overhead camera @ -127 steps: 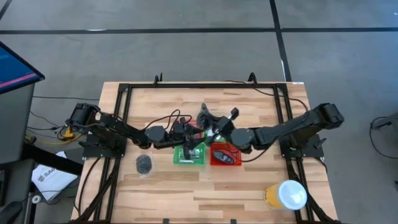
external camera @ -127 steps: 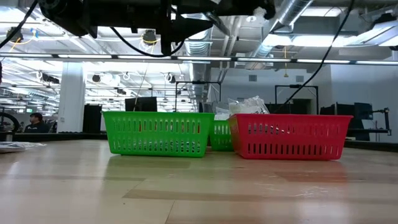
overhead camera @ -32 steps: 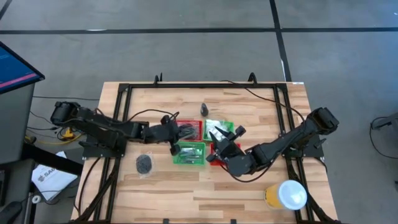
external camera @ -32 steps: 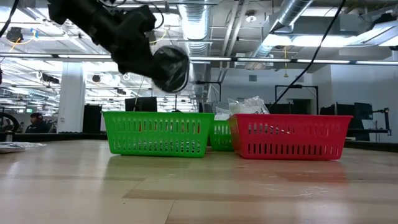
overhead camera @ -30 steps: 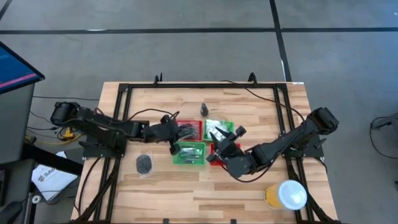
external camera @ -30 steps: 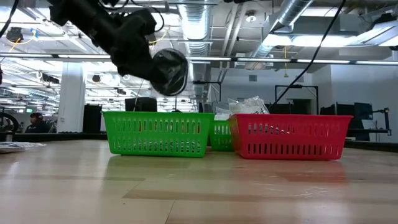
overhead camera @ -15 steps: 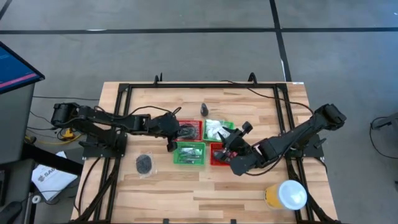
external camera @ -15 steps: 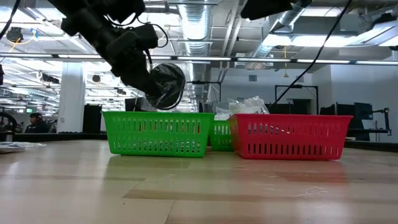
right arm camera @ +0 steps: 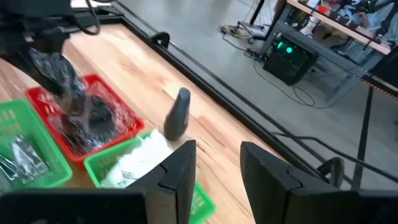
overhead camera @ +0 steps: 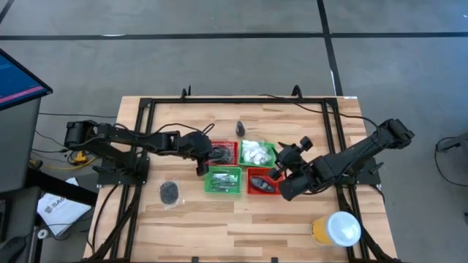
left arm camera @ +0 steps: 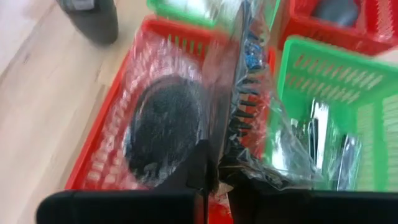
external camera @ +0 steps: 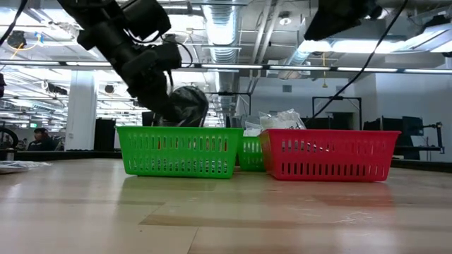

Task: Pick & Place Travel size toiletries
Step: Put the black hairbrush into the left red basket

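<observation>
Item held: black brush in a clear crinkly bag [left arm camera: 163,127], pinched at the bag's edge by the left gripper [left arm camera: 214,177], whose fingers are closed tight on the plastic. The bag hangs over the far red basket [overhead camera: 221,152], its lower part at or just inside the basket's rim [external camera: 185,106].

Second black brush, in a clear bag: lying on the table [overhead camera: 190,234], to the left of the baskets, apart from them.

White crinkly packets [overhead camera: 255,152]: piled in the far green basket [overhead camera: 270,155], just beside the far red one.

Silver tubes [overhead camera: 223,177]: lying in the near green basket [overhead camera: 223,189], in front of the far red basket.

Dark oblong bottle [overhead camera: 265,185]: lying in the near red basket [overhead camera: 254,191], partly under the right arm.

Dark bottle, standing [overhead camera: 240,129]: upright on the table behind the baskets, touching none of them.

Right gripper [overhead camera: 295,150]: raised above the table to the right of the far green basket, fingers [right arm camera: 180,165] parted with nothing between them.

Yellow tub with white lid [overhead camera: 338,228]: near front right corner of the table, well apart from the baskets.
</observation>
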Motion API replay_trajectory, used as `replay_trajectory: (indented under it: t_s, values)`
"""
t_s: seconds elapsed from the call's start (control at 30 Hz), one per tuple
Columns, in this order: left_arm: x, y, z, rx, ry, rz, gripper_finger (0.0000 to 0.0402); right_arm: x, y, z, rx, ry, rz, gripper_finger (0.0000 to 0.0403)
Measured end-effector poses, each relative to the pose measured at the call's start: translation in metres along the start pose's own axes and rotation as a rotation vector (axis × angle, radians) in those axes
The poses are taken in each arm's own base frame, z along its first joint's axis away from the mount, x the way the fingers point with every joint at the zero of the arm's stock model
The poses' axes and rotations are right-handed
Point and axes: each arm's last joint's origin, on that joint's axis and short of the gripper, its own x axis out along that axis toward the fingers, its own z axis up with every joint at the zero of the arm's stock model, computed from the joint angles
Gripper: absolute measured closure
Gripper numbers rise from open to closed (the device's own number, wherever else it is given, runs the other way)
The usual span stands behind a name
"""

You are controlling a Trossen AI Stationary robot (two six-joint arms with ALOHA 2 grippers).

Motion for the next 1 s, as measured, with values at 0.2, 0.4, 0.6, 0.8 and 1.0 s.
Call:
replay_trajectory:
  t_s: [0.2,0.4,0.6,0.8,1.0]
  values:
    - [0.0001,0.0022,-0.0009,-0.008,0.009,-0.015,0.0377,0.0003,-0.0016,-0.0028,0.001,0.019,0.002,0.0287]
    - [0.0024,0.0018,-0.0022,-0.007,0.024,-0.028,0.0369,0.0003,-0.0014,-0.0031,0.001,0.027,0.008,0.0287]
    - [0.0050,0.0036,-0.0035,-0.011,0.034,-0.012,0.0349,0.0003,-0.0014,-0.0032,0.001,0.030,0.010,0.0287]
    - [0.0073,0.0040,-0.0034,0.014,0.031,-0.004,0.0311,0.0003,-0.0014,-0.0032,0.000,0.031,0.010,0.0287]
    - [0.0075,0.0081,-0.0025,0.003,0.025,0.006,0.0259,0.0003,-0.0013,-0.0032,0.001,0.031,0.010,0.0287]
